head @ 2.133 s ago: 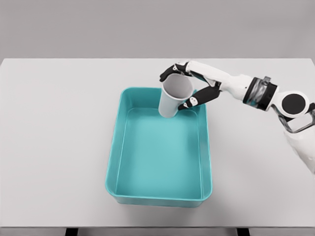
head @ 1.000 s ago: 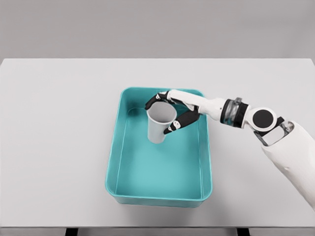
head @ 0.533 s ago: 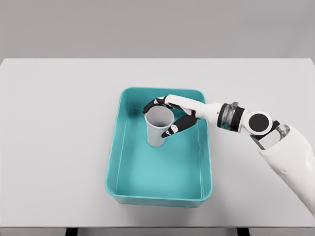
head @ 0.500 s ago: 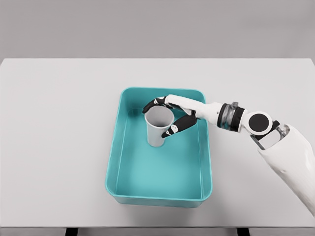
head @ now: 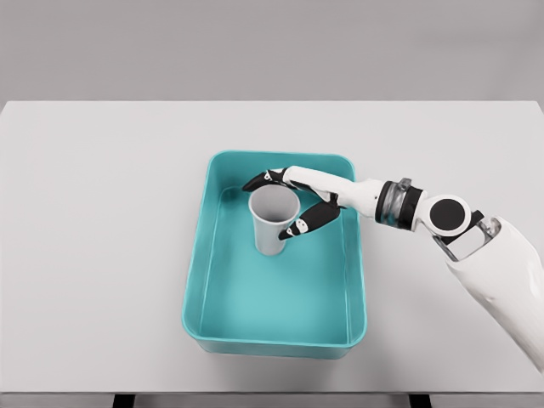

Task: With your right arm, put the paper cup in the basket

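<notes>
Plain white paper cup [head: 273, 220], upright, mouth open; inside teal basket [head: 276, 333].

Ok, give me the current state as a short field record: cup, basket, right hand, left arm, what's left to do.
cup: paper cup, upright, mouth open upward, inside the basket toward its far half
basket: teal basket in the middle of the white table, nothing else visible in it
right hand: right hand reaches over the far right rim, fingers on both sides of the cup near its rim; contact cannot be told
left arm: not in view
remaining: likely only to draw the hand clear of the cup
</notes>
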